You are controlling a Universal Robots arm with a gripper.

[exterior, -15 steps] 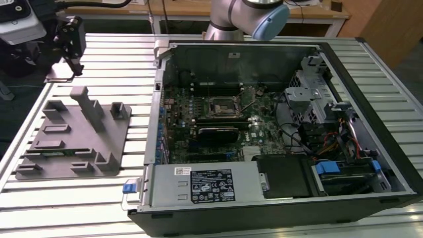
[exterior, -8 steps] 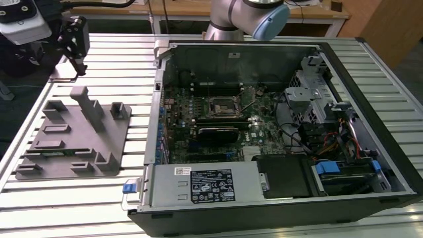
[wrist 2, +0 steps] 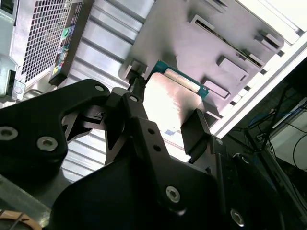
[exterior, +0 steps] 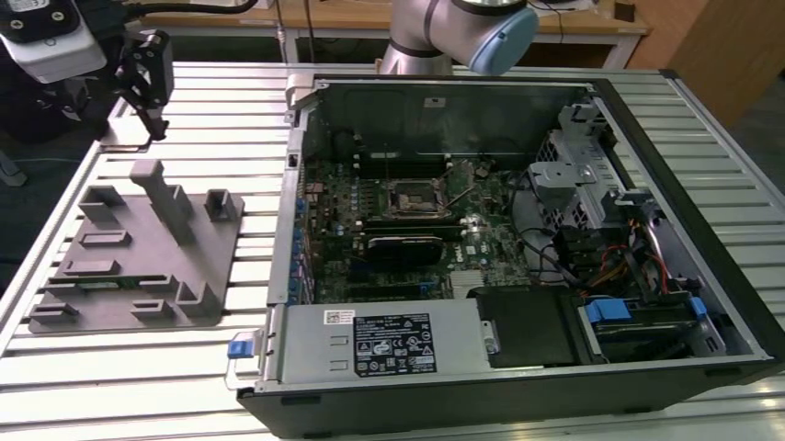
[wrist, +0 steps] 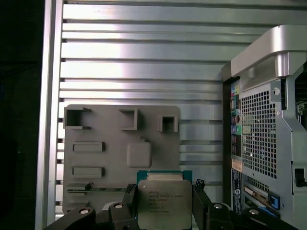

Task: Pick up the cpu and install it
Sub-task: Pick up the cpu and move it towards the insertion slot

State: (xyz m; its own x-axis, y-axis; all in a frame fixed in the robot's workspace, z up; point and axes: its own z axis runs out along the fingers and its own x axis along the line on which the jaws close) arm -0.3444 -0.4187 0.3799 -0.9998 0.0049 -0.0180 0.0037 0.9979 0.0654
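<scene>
CPU (wrist: pixel 164 203), silver top up with a thin green rim, sits clamped between the two black fingers (wrist: pixel 199 194) of the gripper (wrist: pixel 164 191), which press on its opposite edges, as both wrist views show. In the second wrist view its shiny face catches the light and one green edge pokes out past the fingertips. Behind the chip lies the grey tray (wrist: pixel 110 129), a flat plastic plate with raised blocks and open pockets; the chip hangs above the tray and does not touch it. In the exterior view the gripper (exterior: pixel 153 119) hangs in the upper left of the frame, over the slatted metal table (exterior: pixel 184 367) at the far end of the tray (exterior: pixel 135 266), well apart from the open computer case (exterior: pixel 491 230). The case fills the centre and right of that frame, lying on its side with the motherboard exposed, and the square socket (exterior: pixel 411 195) sits near the middle of the board.
</scene>
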